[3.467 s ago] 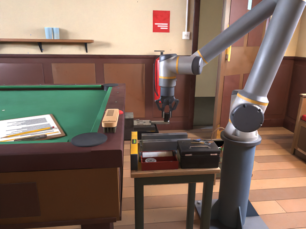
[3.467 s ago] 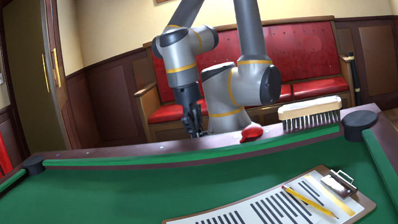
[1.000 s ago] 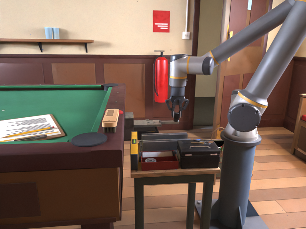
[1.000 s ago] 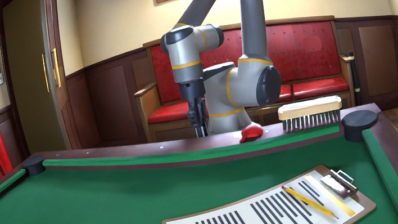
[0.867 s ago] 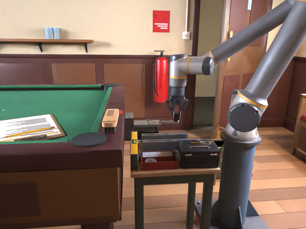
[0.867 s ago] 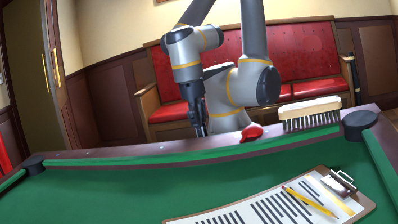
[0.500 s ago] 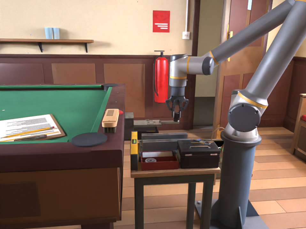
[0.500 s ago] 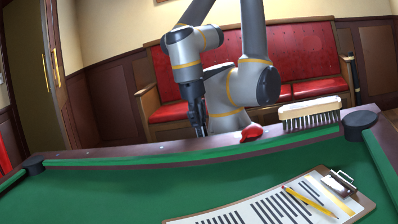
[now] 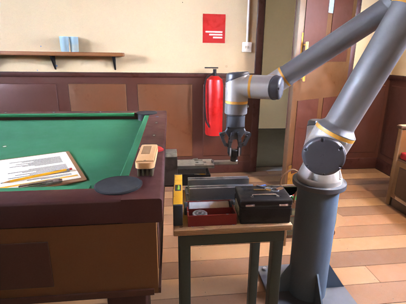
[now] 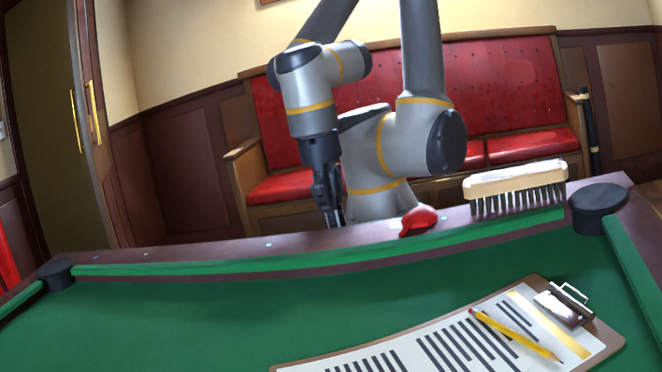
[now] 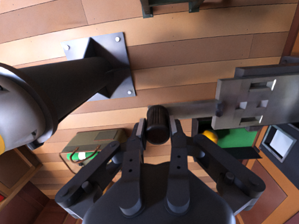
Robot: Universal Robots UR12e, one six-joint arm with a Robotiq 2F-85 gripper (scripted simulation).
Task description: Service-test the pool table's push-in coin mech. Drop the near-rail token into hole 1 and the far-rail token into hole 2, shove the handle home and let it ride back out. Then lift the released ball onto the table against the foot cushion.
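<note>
Off the pool table's side rail, the grey coin mech (image 9: pixel 193 162) (image 11: pixel 253 99) sticks out with its slide extended, and its black cylindrical handle (image 9: pixel 233 156) (image 11: pixel 157 124) sits at the slide's outer end. The slide's plate shows square holes. A yellow ball (image 11: pixel 210 135) lies in a green-lined tray below the mech. A red rounded object rests on the rail beside the brush. My gripper (image 9: pixel 234 154) (image 11: pixel 157 126) (image 10: pixel 333 212) hangs straight down over the handle and is closed around it.
Behind the mech stand a red fire extinguisher (image 9: pixel 213 101) and wood panelling. A brush (image 9: pixel 146 159) (image 10: pixel 515 183) sits on the rail, a clipboard with pencil (image 9: pixel 36 169) on the cloth. A side table holds a black case (image 9: pixel 263 203), red tray (image 9: pixel 211 213) and level. The arm's pedestal (image 9: pixel 311 236) stands right.
</note>
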